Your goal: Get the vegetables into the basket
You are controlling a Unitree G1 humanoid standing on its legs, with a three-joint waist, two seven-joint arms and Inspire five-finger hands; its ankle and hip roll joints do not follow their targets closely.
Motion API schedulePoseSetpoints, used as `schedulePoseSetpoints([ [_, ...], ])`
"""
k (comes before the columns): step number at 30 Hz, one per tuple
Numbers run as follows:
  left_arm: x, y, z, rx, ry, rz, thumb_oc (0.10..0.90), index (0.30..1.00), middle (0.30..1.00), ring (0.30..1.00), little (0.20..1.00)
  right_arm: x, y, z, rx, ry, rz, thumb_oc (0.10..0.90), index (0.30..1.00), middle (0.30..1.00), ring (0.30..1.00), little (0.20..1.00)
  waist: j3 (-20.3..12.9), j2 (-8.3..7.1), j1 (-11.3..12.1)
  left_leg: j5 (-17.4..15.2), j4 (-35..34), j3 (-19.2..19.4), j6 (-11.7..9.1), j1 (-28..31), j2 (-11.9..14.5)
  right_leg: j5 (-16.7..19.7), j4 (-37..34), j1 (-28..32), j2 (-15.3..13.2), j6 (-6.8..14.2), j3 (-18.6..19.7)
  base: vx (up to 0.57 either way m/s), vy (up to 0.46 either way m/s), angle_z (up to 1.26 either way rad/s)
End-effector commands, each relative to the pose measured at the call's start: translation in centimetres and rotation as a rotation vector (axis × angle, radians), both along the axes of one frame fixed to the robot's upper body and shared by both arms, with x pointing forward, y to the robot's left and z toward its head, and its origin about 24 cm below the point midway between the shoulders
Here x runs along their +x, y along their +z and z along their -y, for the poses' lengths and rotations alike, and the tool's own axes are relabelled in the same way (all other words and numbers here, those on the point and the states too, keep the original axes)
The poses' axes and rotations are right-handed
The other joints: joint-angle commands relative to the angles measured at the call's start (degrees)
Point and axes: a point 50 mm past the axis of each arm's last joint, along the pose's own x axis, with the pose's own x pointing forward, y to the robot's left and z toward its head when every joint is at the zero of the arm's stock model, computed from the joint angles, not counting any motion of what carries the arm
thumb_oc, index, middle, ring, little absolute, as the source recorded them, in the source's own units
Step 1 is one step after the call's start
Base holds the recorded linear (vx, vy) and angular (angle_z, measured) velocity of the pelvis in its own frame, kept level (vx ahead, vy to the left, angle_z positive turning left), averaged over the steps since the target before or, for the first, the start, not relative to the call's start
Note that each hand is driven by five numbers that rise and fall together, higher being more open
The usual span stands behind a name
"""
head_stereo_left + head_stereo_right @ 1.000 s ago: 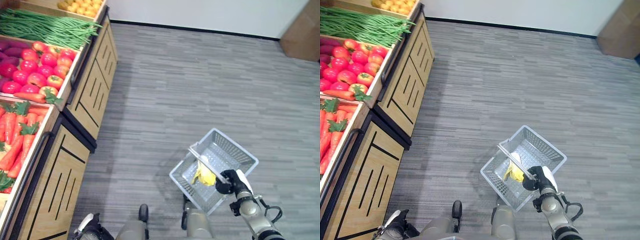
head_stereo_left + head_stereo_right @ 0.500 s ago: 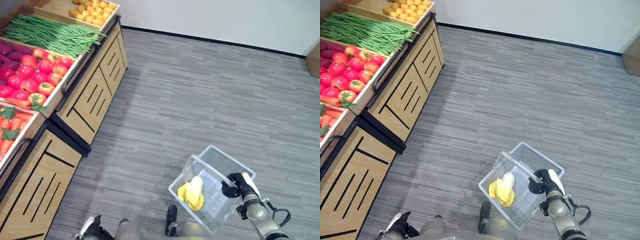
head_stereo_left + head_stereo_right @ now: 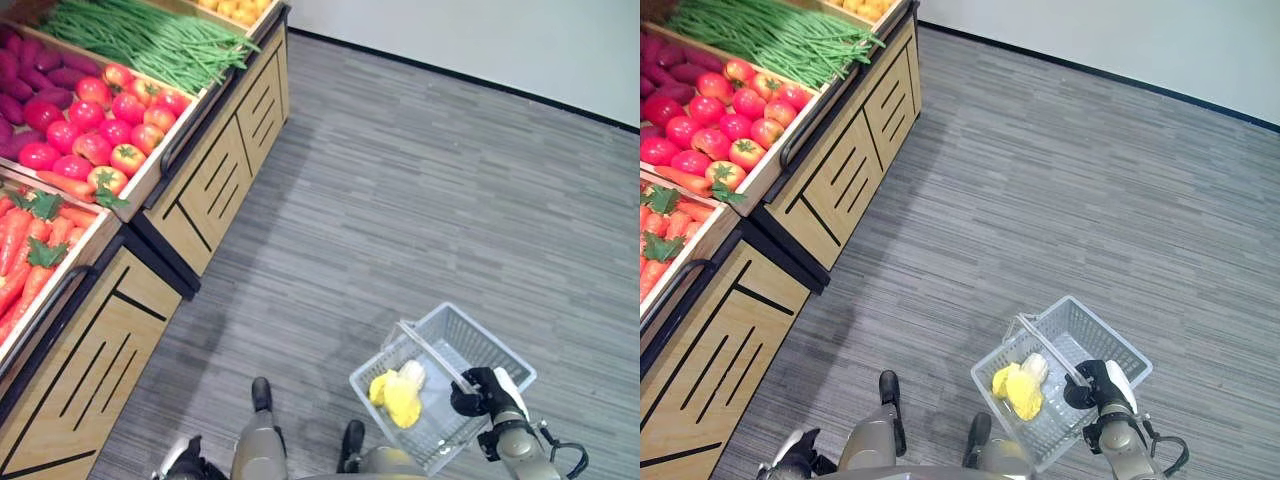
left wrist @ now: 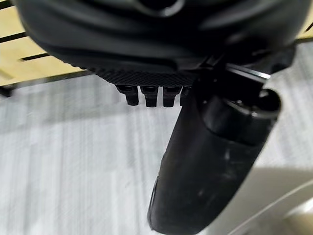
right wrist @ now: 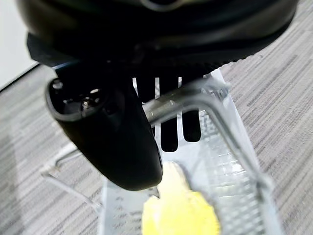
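**Left eye view: basket hanging from the right hand, one yellow veggie in it**

Left eye view is showing the right hand (image 3: 487, 390) gripping the handle (image 3: 432, 352) of the grey mesh basket (image 3: 492, 349) down by the robot's right side, over the grey floor (image 3: 420, 200). A yellow vegetable (image 3: 398, 393) is lying inside the basket. Off to the left, the wooden stand (image 3: 210, 190) is holding green beans (image 3: 150, 40), tomatoes (image 3: 100, 125) and carrots (image 3: 30, 250).

Right eye view is giving the same picture: fingers curled round the handle, basket sitting well apart from the stand.

Left wrist view is looking along the left hand (image 4: 161, 73); its fingers (image 4: 149, 95) are wide open with nothing in them, thumb (image 4: 205, 161) sticking out over the floor.

Right wrist view is showing the right hand's fingers (image 5: 168, 132) wrapping round the handle bar, with the yellow vegetable lying in the basket just past them.
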Motion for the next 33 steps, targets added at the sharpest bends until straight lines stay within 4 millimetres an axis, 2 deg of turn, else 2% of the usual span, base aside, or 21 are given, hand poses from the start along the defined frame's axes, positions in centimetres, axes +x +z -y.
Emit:
schedulePoseSetpoints([
  [1, -0.5, 0.9, -2.9, 0.084, 0.004, -0.002, 0.900, 1.000, 1.000, 1.000, 1.000, 4.1, 3.8, 0.9, -0.058, 0.038, 0.224, 0.400, 0.300, 0.300, 0.300, 0.300, -3.2, -3.14, 2.0, -4.4, 5.9, -1.1, -0.3, -2.9, -0.5, 6.3, 5.0, 1.3, -4.2, 5.4, 5.9, 0.23, 0.330, -0.01],
  [2, -0.3, 1.1, -3.3, 0.093, 0.007, 0.005, 0.900, 1.000, 1.000, 1.000, 1.000, 4.7, 3.9, 0.3, -0.051, 0.054, 0.238, 0.400, 0.300, 0.300, 0.300, 0.300, -3.1, -3.91, 2.5, -6.0, 6.7, -1.2, 0.8, -2.7, -1.5, 8.7, 6.9, 0.7, -5.3, 6.0, 5.9, 0.17, 0.249, -0.01],
  [3, -0.3, 1.1, -3.3, 0.093, 0.007, 0.005, 0.900, 1.000, 1.000, 1.000, 1.000, 4.8, 4.0, 0.3, -0.051, 0.054, 0.239, 0.400, 0.300, 0.300, 0.300, 0.300, -3.3, -3.88, 2.5, -5.9, 6.6, -1.2, 0.8, -2.9, -1.5, 8.8, 6.8, 0.5, -5.2, 6.0, 5.9, 0.15, 0.254, 0.05],
  [5, 0.1, 1.4, -3.9, 0.111, 0.018, 0.016, 0.900, 1.000, 1.000, 1.000, 1.000, 5.6, 4.0, -0.3, -0.040, 0.068, 0.251, 0.400, 0.300, 0.300, 0.300, 0.300, -3.0, -4.12, 3.1, -7.3, 6.0, -1.8, 2.2, -1.6, -2.8, 11.3, 13.6, -1.8, -5.6, 6.1, 5.8, 0.23, 0.340, 0.12],
  [6, 0.6, 1.7, -4.3, 0.118, 0.034, 0.034, 0.900, 1.000, 1.000, 1.000, 1.000, 6.0, 4.0, -1.0, -0.029, 0.092, 0.252, 0.400, 0.300, 0.300, 0.300, 0.300, -2.2, -3.89, 2.9, -8.6, 5.1, -3.4, 3.1, 1.1, -4.0, 12.3, 17.6, -4.8, -4.7, 5.5, 6.5, 0.26, 0.314, 0.12],
  [8, 0.6, 1.7, -4.3, 0.118, 0.038, 0.034, 0.900, 1.000, 1.000, 1.000, 1.000, 6.2, 4.1, -1.1, -0.029, 0.100, 0.253, 0.400, 0.300, 0.300, 0.300, 0.300, -2.1, -3.46, 2.5, -8.7, 4.4, -4.1, 3.2, 1.9, -4.2, 12.1, 18.1, -6.4, -3.7, 5.0, 7.3, 0.20, 0.152, 0.59],
  [9, 0.7, 1.7, -4.1, 0.110, 0.040, 0.043, 0.900, 1.000, 1.000, 1.000, 1.000, 6.4, 4.3, -1.1, -0.035, 0.115, 0.258, 0.400, 0.300, 0.300, 0.300, 0.300, -1.4, -2.62, 2.0, -8.9, 3.6, -5.8, 3.4, 3.5, -4.4, 10.2, 17.5, -9.7, -2.1, 4.3, 8.1, 0.19, 0.103, 0.75],
  [10, 0.7, 1.7, -4.1, 0.110, 0.040, 0.043, 0.900, 1.000, 1.000, 1.000, 1.000, 6.4, 4.3, -1.1, -0.036, 0.116, 0.257, 0.400, 0.300, 0.300, 0.300, 0.300, -1.3, -2.61, 1.9, -9.0, 3.6, -5.9, 3.4, 3.6, -4.4, 10.0, 17.7, -9.6, -2.2, 4.2, 8.0, 0.24, 0.079, 0.51],
  [11, 0.7, 1.6, -3.9, 0.105, 0.034, 0.042, 0.900, 1.000, 1.000, 1.000, 1.000, 6.9, 4.7, -1.3, -0.037, 0.126, 0.277, 0.400, 0.300, 0.300, 0.300, 0.300, -0.6, -2.06, 1.4, -9.6, 3.3, -7.2, 3.2, 4.9, -4.7, 8.0, 15.0, -12.0, -1.6, 3.8, 8.0, 0.12, 0.018, 0.38],
  [12, 0.7, 1.6, -3.9, 0.105, 0.034, 0.042, 0.900, 1.000, 1.000, 1.000, 1.000, 6.9, 4.7, -1.2, -0.037, 0.126, 0.277, 0.400, 0.300, 0.300, 0.300, 0.300, -0.5, -2.00, 1.3, -9.7, 3.3, -7.3, 3.2, 5.1, -4.6, 7.8, 15.1, -11.8, -1.6, 3.7, 7.8, 0.23, -0.015, 0.42],
  [14, 0.9, 1.5, -3.4, 0.094, 0.009, 0.044, 0.900, 1.000, 1.000, 1.000, 1.000, 7.7, 5.3, -1.5, -0.041, 0.142, 0.302, 0.400, 0.300, 0.300, 0.300, 0.300, 0.8, -1.77, 0.4, -11.5, 4.2, -9.5, 2.4, 7.0, -5.3, 8.7, 6.3, -14.1, -2.5, 4.6, 9.4, 0.24, -0.103, 0.46],
  [16, 1.0, 1.5, -3.3, 0.090, 0.002, 0.050, 0.900, 1.000, 1.000, 1.000, 1.000, 7.8, 5.4, -1.5, -0.044, 0.145, 0.305, 0.400, 0.300, 0.300, 0.300, 0.300, 0.9, -1.79, 0.1, -11.8, 4.4, -10.4, 2.1, 7.2, -5.4, 9.4, 4.4, -14.5, -2.8, 5.0, 10.1, 0.16, -0.085, 0.47],
  [18, 1.3, 1.6, -3.2, 0.082, 0.009, 0.062, 0.900, 1.000, 1.000, 1.000, 1.000, 8.0, 5.5, -1.6, -0.052, 0.159, 0.301, 0.400, 0.300, 0.300, 0.300, 0.300, 1.3, -1.85, -0.5, -12.8, 4.7, -13.1, 1.5, 8.4, -5.7, 11.7, 0.4, -15.6, -3.2, 6.1, 13.8, 0.28, -0.180, 0.71],
  [19, 1.3, 1.5, -3.3, 0.082, 0.024, 0.059, 0.900, 1.000, 1.000, 1.000, 1.000, 8.0, 5.4, -1.6, -0.051, 0.165, 0.292, 0.400, 0.300, 0.300, 0.300, 0.300, 0.9, -2.06, -1.1, -13.6, 5.0, -15.8, 1.0, 9.5, -6.1, 12.5, -0.7, -16.2, -2.6, 6.6, 17.5, 0.29, -0.190, 0.90],
  [21, 1.2, 1.5, -3.3, 0.084, 0.025, 0.053, 0.900, 1.000, 1.000, 1.000, 1.000, 7.9, 5.3, -1.6, -0.048, 0.162, 0.289, 0.400, 0.300, 0.300, 0.300, 0.300, 0.8, -2.13, -1.2, -13.9, 5.1, -17.3, 0.7, 10.4, -6.1, 12.5, 0.0, -15.7, -2.2, 6.7, 17.7, 0.25, -0.165, 0.97],
  [24, 1.0, 1.4, -3.3, 0.080, 0.031, 0.052, 0.900, 1.000, 1.000, 1.000, 1.000, 7.7, 5.2, -1.5, -0.036, 0.161, 0.288, 0.400, 0.300, 0.300, 0.300, 0.300, -0.5, -2.48, -1.1, -13.9, 5.0, -19.7, -0.3, 11.6, -5.3, 10.8, 0.1, -13.6, -1.3, 5.9, 15.5, 0.32, -0.284, 1.13],
  [27, 0.9, 1.5, -3.5, 0.077, 0.047, 0.057, 0.900, 1.000, 1.000, 1.000, 1.000, 7.6, 5.5, -1.0, -0.041, 0.158, 0.292, 0.400, 0.300, 0.300, 0.300, 0.300, -1.2, -1.93, -0.8, -12.4, 5.5, -21.7, -2.0, 11.8, -3.6, 9.6, -0.3, -12.3, 0.0, 4.6, 13.0, 0.23, -0.290, 0.42],
  [28, 1.1, 1.7, -3.8, 0.090, 0.039, 0.064, 0.900, 1.000, 1.000, 1.000, 1.000, 7.6, 5.7, -0.7, -0.047, 0.158, 0.303, 0.400, 0.300, 0.300, 0.300, 0.300, -1.4, -1.59, -0.7, -10.7, 5.5, -23.1, -2.8, 11.5, -2.2, 8.4, -0.1, -11.7, 1.3, 3.5, 11.8, 0.17, -0.271, 0.47],
  [30, 1.2, 1.8, -3.9, 0.095, 0.030, 0.066, 0.900, 1.000, 1.000, 1.000, 1.000, 7.6, 5.8, -0.6, -0.049, 0.153, 0.308, 0.400, 0.300, 0.300, 0.300, 0.300, -1.5, -1.35, -0.7, -10.0, 5.0, -23.7, -3.2, 11.4, -1.6, 7.8, 0.0, -11.5, 1.7, 3.1, 11.2, 0.13, -0.201, 0.51],
  [31, 1.4, 1.9, -3.9, 0.100, 0.019, 0.071, 0.900, 1.000, 1.000, 1.000, 1.000, 7.6, 5.9, -0.4, -0.052, 0.145, 0.314, 0.400, 0.300, 0.300, 0.300, 0.300, -1.5, -1.13, -0.7, -8.6, 4.7, -23.6, -3.7, 11.0, -1.0, 7.6, 0.2, -11.5, 1.8, 3.0, 10.4, 0.12, -0.188, 0.34],
  [33, 2.0, 2.1, -3.8, 0.105, 0.001, 0.088, 0.900, 1.000, 1.000, 1.000, 1.000, 7.2, 5.9, 0.2, -0.060, 0.124, 0.311, 0.400, 0.300, 0.300, 0.300, 0.300, -1.2, -0.61, -1.1, -7.4, 4.6, -22.3, -4.0, 10.0, -0.3, 6.7, 0.1, -11.1, 1.4, 2.7, 8.5, 0.09, -0.131, 0.34],
])
